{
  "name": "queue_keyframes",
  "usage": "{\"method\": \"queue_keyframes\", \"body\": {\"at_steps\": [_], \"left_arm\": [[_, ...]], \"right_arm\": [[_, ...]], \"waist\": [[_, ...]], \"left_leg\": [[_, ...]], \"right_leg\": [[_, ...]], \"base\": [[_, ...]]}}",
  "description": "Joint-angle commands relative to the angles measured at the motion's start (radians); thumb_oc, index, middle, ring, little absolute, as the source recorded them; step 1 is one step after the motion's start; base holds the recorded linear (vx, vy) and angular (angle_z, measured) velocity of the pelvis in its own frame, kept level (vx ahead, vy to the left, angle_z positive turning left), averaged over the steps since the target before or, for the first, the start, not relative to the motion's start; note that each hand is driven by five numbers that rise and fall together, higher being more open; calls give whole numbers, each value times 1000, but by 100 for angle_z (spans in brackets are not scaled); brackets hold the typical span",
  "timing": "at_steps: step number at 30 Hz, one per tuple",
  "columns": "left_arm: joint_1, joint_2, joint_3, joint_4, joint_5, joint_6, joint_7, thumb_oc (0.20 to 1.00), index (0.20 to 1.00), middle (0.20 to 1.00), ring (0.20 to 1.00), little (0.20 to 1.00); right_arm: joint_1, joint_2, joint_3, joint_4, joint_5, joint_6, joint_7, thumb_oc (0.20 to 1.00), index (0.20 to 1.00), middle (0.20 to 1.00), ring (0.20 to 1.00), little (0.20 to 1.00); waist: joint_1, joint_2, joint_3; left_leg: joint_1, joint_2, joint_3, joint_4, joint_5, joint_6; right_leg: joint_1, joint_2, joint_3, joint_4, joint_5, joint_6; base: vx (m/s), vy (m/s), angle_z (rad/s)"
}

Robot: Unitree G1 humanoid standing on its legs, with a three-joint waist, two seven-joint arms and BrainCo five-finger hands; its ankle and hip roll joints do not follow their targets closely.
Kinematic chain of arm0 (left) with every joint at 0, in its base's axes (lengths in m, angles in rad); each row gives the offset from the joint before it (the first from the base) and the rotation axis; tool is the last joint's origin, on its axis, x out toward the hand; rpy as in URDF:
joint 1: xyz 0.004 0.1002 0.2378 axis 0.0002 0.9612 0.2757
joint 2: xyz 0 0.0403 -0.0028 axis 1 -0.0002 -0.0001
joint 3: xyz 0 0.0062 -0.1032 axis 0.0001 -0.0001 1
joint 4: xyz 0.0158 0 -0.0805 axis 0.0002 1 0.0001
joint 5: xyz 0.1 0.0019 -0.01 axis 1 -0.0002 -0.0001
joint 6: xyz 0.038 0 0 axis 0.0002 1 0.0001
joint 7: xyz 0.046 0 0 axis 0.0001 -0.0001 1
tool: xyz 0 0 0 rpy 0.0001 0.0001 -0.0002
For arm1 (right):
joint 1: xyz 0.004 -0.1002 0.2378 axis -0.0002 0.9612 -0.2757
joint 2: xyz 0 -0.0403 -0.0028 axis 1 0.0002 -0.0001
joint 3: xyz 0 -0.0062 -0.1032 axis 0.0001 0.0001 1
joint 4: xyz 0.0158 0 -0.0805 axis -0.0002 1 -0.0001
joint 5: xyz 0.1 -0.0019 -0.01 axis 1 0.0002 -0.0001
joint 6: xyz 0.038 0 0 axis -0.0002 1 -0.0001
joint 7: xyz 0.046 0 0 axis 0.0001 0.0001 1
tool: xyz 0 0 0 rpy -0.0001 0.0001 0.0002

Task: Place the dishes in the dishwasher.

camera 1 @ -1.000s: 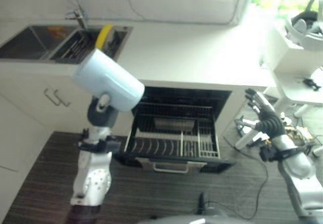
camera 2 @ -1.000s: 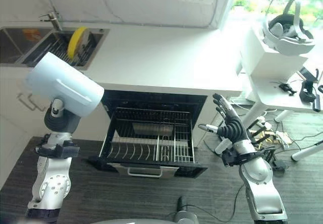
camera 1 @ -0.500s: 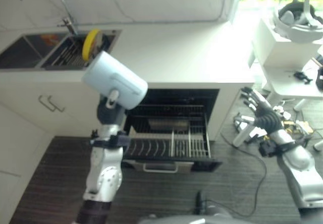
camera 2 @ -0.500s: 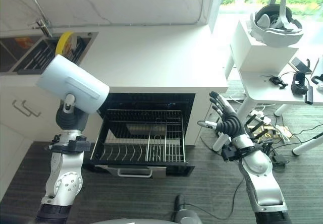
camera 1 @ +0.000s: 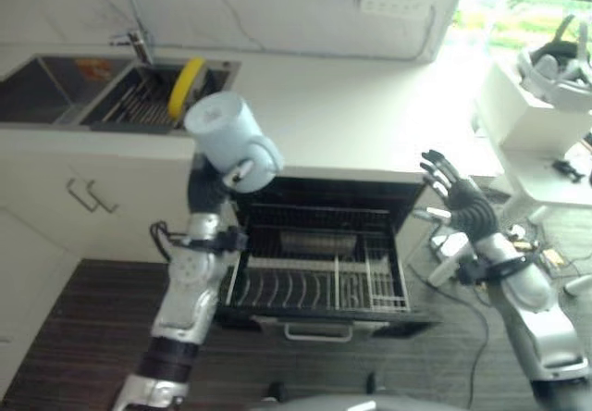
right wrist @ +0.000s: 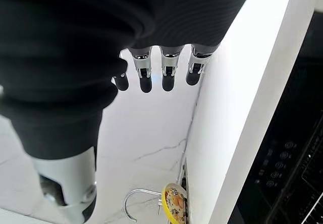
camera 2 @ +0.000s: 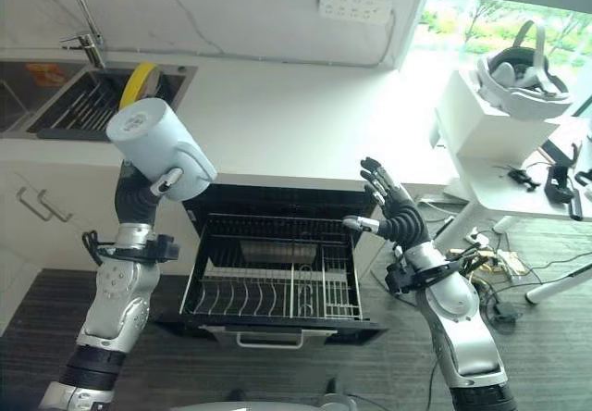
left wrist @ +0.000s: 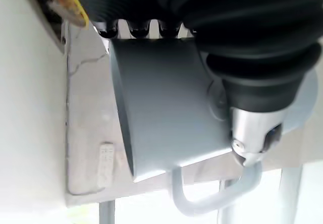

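Left eye view, going left to right: the sink (camera 1: pixel 55 82) with a yellow plate (camera 1: pixel 188 80) standing in it is off to my left. Next over, my left hand (camera 2: pixel 139 196) has its fingers curled round a pale blue mug (camera 2: pixel 159 149), held up high and tilted over, above the front edge of the surface (camera 2: pixel 277 115) and not down at the rack yet. In the left wrist view you can see the mug's handle sticking out free, so I'm gripping the body, not the handle. Below and to the right is the dishwasher (camera 1: pixel 319 258), rack pulled out, with just some grey thing sitting at the back.

My right hand (camera 2: pixel 393 215) is on the far side of the rack, fingers spread wide, holding nothing.

What worries me: the mug is up high on a smooth-sided grip, so if it slips on the way down it'll probably hit the rack or the floor. It could also clip the surface edge if I swing it low too early.
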Motion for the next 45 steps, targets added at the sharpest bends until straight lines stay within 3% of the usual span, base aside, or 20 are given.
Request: {"method": "queue_keyframes", "body": {"at_steps": [1, 4, 10, 14, 27, 45], "left_arm": [[-55, 32, -15, -38, 166, -101, 40, 200, 200, 200, 200, 200], [-92, 61, -43, 4, 245, -98, 78, 200, 200, 200, 200, 200], [-134, 71, -103, 33, 318, -42, 149, 200, 200, 200, 200, 200], [-145, 61, -141, 63, 385, -29, 209, 200, 200, 200, 200, 200], [-186, 37, -244, 117, 431, -15, 258, 200, 200, 200, 200, 200], [-234, 37, -348, 80, 529, -22, 284, 200, 200, 200, 200, 200]], "right_arm": [[-61, -30, 7, -6, 42, -99, 6, 1000, 1000, 1000, 1000, 1000], [-75, -22, 37, 31, 51, -141, -3, 1000, 1000, 1000, 1000, 1000], [-189, -36, 106, 19, 128, -104, 1, 1000, 1000, 1000, 1000, 1000], [-255, -22, 142, 3, 250, -75, 42, 1000, 1000, 1000, 1000, 1000], [-349, 38, 237, -39, 268, -43, -3, 1000, 1000, 1000, 1000, 1000], [-428, 86, 340, -11, 121, -16, -156, 1000, 1000, 1000, 1000, 1000]], "waist": [[10, 40, 6], [24, 28, 14], [42, 39, -20], [46, 46, -36], [48, 52, -56], [55, 52, -61]], "left_leg": [[10, 61, -51, 0, -95, 0], [11, 66, -52, 0, -104, -10], [39, 90, 6, 0, -114, -33], [51, 97, 16, 0, -118, -44], [63, 103, 11, 0, -125, -48], [70, 96, 7, 0, -138, -39]], "right_leg": [[-42, 55, 44, 213, -113, 36], [-27, 40, 24, 124, -105, 42], [69, 51, -35, -23, -100, 29], [79, 53, -40, -41, -103, 25], [89, 56, -26, -42, -112, 21], [93, 51, -16, -42, -114, 24]], "base": [[0, 0, 0], [46, -160, 12], [23, -95, 2], [-8, -61, -9], [4, -13, 0], [0, 0, 0]]}}
